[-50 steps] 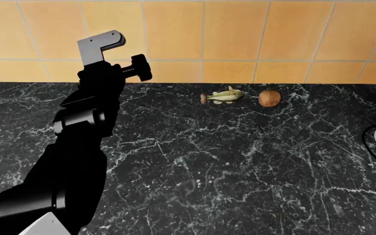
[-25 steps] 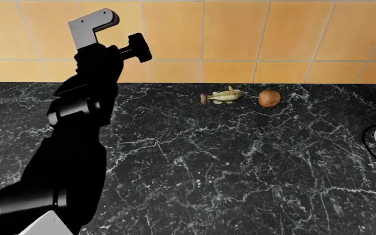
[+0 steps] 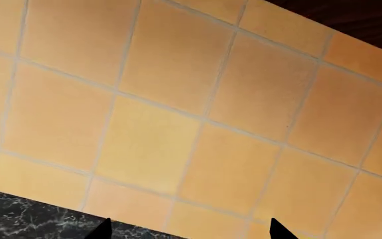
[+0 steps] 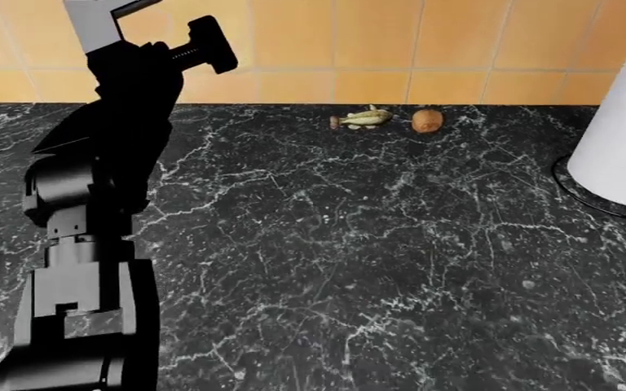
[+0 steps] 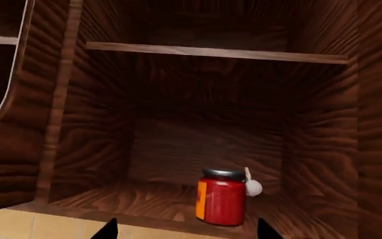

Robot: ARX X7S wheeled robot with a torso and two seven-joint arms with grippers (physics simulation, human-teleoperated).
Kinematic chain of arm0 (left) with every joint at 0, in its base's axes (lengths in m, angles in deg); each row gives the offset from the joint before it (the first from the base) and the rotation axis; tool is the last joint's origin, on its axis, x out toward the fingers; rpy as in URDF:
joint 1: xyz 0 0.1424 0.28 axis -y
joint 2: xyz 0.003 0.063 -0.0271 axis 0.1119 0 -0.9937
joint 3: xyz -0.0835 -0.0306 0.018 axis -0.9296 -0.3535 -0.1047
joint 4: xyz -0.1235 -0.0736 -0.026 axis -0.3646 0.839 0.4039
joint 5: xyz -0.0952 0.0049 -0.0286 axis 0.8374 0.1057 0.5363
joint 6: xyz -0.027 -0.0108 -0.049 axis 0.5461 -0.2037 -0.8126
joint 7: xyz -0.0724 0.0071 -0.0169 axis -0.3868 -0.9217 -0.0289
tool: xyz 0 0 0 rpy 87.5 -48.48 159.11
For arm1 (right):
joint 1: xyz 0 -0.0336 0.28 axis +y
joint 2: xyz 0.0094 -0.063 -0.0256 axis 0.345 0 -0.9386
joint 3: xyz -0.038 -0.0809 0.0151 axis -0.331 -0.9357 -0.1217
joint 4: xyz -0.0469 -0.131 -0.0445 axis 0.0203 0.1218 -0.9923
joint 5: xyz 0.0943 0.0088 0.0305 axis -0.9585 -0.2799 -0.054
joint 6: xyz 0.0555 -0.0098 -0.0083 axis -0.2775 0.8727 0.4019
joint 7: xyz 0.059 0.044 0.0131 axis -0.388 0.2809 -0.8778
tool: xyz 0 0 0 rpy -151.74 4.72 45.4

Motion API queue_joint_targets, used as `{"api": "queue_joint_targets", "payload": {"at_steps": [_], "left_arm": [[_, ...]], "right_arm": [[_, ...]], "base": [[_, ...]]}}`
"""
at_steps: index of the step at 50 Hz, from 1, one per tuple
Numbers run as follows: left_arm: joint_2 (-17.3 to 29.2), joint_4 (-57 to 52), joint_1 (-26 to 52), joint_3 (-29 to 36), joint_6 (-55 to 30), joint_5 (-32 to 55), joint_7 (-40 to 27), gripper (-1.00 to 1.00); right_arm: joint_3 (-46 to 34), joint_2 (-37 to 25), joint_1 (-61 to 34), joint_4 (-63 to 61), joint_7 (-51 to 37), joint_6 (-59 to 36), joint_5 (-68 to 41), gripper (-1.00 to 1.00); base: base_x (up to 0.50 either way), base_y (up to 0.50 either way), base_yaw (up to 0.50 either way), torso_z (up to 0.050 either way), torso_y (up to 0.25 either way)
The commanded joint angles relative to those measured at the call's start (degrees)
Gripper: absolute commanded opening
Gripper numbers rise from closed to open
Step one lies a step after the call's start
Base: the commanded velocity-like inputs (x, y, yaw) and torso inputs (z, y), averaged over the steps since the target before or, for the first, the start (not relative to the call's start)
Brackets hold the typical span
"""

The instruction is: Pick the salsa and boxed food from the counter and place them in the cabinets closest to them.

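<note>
Salsa (image 5: 223, 197) upright in cabinet (image 5: 177, 129), lid up

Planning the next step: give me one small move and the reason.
Probably draw the right gripper straight back out of the cabinet. The salsa stands upright on its floor, clear of the open fingers. The boxed food shows in no view, so it likely still needs finding.

The salsa (image 5: 222, 196), a red jar with a dark lid and yellow-orange label, stands upright on the floor of an open wooden cabinet (image 5: 98, 124). The black, white-veined counter (image 4: 400, 244) shows no boxed food.
</note>
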Motion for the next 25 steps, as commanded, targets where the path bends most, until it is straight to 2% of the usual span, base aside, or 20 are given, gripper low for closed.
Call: {"api": "queue_joint_targets", "payload": {"at_steps": [1, 10, 25], "left_arm": [[1.2, -12.6, -3.1, 1.1, -6.8, 3.9, -1.6, 1.00], [2.2, -29.7, -9.0, 1.0, -15.4, 8.7, -3.7, 1.00], [4.2, -44.0, -15.4, 0.5, -21.6, 13.4, -5.6, 1.00]], "right_arm": [[-0.7, -1.0, 2.2, -2.8, 0.7, 1.4, -0.1, 1.00], [-0.1, -3.1, 8.2, -10.2, -0.1, 4.1, -0.9, 1.00], [-1.1, -9.0, 18.0, -24.9, -2.2, 11.7, -3.5, 1.00]], "base": [[-0.50, 0.35, 0.00, 0.000, 0.000], [-0.47, 0.39, 0.00, 0.000, 0.000], [-0.44, 0.41, 0.00, 0.000, 0.000]]}}
